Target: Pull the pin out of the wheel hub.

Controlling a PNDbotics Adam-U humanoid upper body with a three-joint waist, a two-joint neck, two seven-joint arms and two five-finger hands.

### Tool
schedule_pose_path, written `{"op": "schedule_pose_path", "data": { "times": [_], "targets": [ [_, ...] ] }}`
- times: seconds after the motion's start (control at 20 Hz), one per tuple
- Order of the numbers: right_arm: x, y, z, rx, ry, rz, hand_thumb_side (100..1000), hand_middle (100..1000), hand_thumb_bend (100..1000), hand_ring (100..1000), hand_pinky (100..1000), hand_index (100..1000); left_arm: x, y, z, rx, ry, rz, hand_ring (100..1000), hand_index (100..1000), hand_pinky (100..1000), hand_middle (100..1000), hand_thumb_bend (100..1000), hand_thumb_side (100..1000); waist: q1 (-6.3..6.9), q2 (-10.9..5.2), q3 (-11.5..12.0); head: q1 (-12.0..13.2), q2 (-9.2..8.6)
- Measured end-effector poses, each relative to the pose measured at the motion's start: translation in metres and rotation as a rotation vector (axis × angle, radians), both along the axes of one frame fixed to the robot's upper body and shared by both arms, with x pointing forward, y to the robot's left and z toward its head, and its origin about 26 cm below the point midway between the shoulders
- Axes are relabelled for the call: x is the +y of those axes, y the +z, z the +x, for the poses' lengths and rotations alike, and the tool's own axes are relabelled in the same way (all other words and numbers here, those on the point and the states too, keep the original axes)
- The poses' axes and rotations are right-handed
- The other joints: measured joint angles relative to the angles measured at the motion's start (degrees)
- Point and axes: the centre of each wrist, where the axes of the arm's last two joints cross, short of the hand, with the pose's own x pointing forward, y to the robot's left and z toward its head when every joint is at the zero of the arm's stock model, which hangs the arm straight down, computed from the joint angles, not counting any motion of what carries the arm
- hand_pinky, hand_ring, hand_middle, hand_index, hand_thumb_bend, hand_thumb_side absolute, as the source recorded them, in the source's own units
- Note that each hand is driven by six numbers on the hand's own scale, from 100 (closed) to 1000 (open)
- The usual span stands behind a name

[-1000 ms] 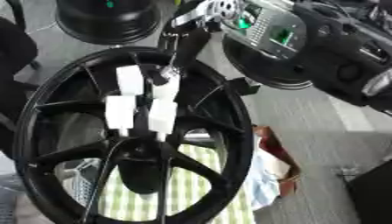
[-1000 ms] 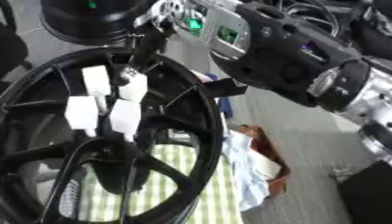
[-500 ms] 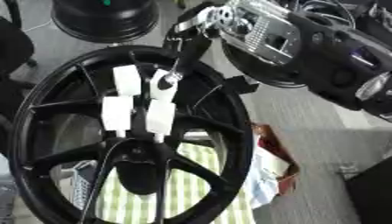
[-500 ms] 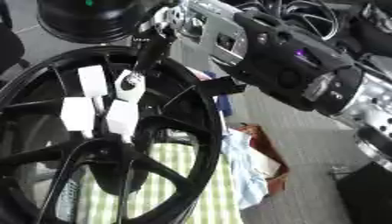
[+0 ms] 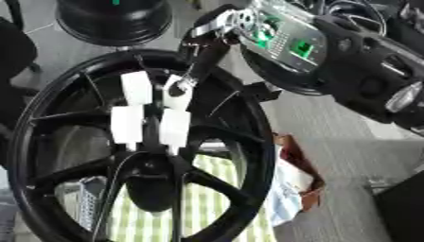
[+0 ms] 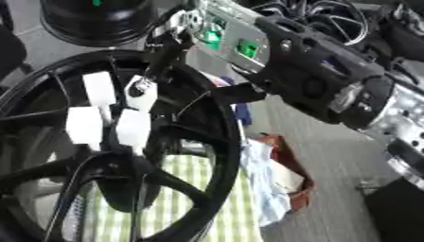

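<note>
Right hand (image 5: 207, 45) reaches from far right, fingers touching the upper right white block; extraction apparently not underway, pin not clearly free.

Wheel: a black spoked wheel hub (image 5: 248, 142) fills the left and centre, tilted, its middle near 6 o'clock.
White blocks: four white blocks (image 5: 136, 87) cluster on the spokes above the middle.
Right hand: the right hand (image 5: 207, 47) reaches in from 1 o'clock, dark fingers pointing down to the upper right block.
Fingertip: a small silvery tip (image 5: 184, 84) shows on the finger, touching that block.
Cloth: green checked cloth (image 5: 207, 208) lies under the spokes at 6 o'clock.
</note>
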Motion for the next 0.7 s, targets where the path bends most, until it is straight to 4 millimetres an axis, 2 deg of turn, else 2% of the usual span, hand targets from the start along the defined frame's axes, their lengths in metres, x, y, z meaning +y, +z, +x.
{"op": "schedule_pose_path", "data": {
  "times": [0.3, 0.7],
  "targets": [
    [0.0008, -0.0053, -0.0012, 0.013, -0.005, 0.002, 421, 801, 540, 887, 801, 866, -0.0007, -0.0011, 0.0004, 0.001, -0.002, -0.004, 880, 835, 824, 773, 515, 573, 0.0, 0.14, 0.2, 0.0, -0.22],
    [0.0075, -0.0047, -0.0099, 0.001, 0.018, 0.007, 394, 799, 550, 880, 796, 854, -0.0011, -0.0016, 0.0005, 0.001, -0.003, -0.007, 880, 834, 825, 774, 511, 575, 0.0, 0.2, 0.2, 0.0, -0.22]
  ]
}}
